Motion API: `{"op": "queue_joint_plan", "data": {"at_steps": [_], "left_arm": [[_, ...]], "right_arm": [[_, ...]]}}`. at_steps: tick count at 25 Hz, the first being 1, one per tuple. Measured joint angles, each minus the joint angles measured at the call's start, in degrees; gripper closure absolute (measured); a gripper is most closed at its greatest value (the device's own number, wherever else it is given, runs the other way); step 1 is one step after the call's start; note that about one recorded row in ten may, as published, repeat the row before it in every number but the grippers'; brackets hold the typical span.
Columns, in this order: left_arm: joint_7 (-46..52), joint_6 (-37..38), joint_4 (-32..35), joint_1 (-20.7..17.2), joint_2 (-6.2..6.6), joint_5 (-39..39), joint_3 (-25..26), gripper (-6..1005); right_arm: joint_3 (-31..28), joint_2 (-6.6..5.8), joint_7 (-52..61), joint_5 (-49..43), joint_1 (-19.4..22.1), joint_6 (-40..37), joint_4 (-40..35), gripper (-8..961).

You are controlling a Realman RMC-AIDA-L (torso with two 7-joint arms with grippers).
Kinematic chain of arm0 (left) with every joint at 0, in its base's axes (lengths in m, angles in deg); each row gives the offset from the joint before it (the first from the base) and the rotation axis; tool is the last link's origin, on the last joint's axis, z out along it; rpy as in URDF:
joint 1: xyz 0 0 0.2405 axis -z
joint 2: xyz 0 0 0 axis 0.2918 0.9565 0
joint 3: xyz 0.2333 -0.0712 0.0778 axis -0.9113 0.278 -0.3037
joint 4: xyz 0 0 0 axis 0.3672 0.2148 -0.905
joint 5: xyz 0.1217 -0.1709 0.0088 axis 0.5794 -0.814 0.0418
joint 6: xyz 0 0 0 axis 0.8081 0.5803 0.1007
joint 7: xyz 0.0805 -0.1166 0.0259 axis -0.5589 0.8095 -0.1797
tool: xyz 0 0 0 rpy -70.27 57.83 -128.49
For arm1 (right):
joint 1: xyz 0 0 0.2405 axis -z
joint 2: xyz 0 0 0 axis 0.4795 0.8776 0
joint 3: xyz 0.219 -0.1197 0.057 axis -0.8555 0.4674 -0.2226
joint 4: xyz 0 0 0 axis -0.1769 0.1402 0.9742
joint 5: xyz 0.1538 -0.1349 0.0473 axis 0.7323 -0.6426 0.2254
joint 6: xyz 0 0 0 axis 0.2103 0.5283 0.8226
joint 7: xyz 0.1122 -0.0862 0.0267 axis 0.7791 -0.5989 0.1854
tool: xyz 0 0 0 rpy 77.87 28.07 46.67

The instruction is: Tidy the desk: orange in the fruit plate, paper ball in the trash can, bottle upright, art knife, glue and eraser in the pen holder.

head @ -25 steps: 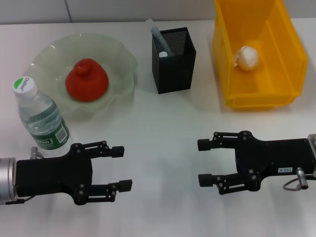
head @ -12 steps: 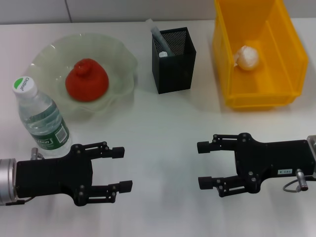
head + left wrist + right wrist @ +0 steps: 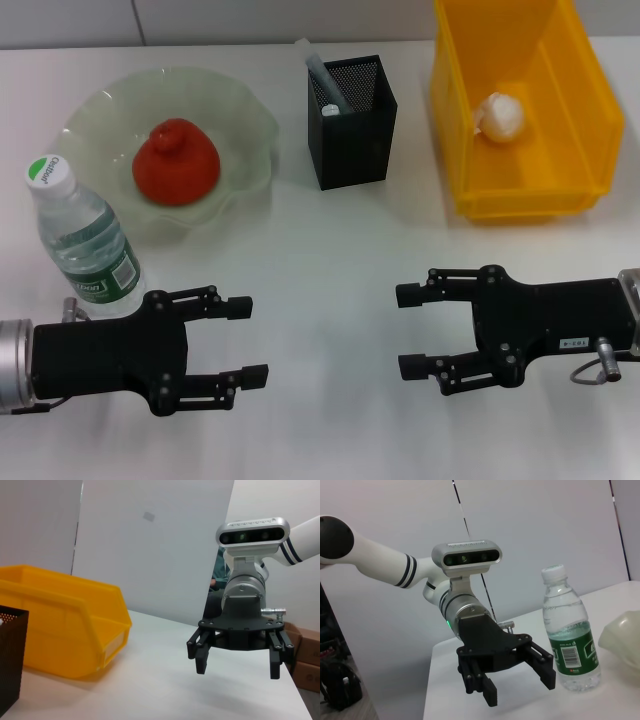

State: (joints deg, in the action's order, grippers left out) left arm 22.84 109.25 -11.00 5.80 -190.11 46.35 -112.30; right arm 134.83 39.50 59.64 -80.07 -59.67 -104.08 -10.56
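The orange (image 3: 176, 163) lies in the pale green fruit plate (image 3: 240, 110) at the back left. A white paper ball (image 3: 502, 116) rests inside the yellow trash can (image 3: 455, 110) at the back right. The water bottle (image 3: 82, 243) stands upright at the left, also seen in the right wrist view (image 3: 568, 631). The black mesh pen holder (image 3: 352, 130) holds a whitish tube and other items I cannot make out. My left gripper (image 3: 245, 341) hovers open at the front left, just right of the bottle. My right gripper (image 3: 410, 331) hovers open at the front right, holding nothing.
The white desk stretches between the two grippers. The left wrist view shows the trash can (image 3: 60, 625), a corner of the pen holder (image 3: 9, 655) and the right gripper (image 3: 236, 664). Brown boxes (image 3: 306, 652) sit beyond the desk edge.
The right gripper has stayed put. The left arm and all objects have stayed put.
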Motion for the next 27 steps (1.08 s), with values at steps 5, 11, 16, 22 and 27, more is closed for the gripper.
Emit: {"op": "queue_joint_plan", "data": {"at_steps": [5, 11, 16, 22, 27], "left_arm": [[0.1, 0.0, 0.0, 0.1, 0.15, 0.0, 0.0, 229], [0.1, 0.0, 0.0, 0.1, 0.29, 0.0, 0.0, 229], [0.1, 0.0, 0.0, 0.1, 0.35, 0.0, 0.0, 229], [0.1, 0.1, 0.0, 0.1, 0.45, 0.0, 0.0, 229], [0.1, 0.1, 0.0, 0.1, 0.46, 0.0, 0.0, 229]], "right_arm": [[0.0, 0.0, 0.0, 0.0, -0.2, 0.0, 0.0, 147], [0.0, 0.08, 0.1, 0.0, -0.4, 0.0, 0.0, 147], [0.0, 0.16, 0.1, 0.0, -0.5, 0.0, 0.0, 147], [0.0, 0.26, 0.1, 0.0, -0.6, 0.0, 0.0, 147], [0.0, 0.26, 0.1, 0.0, -0.6, 0.0, 0.0, 147]]}}
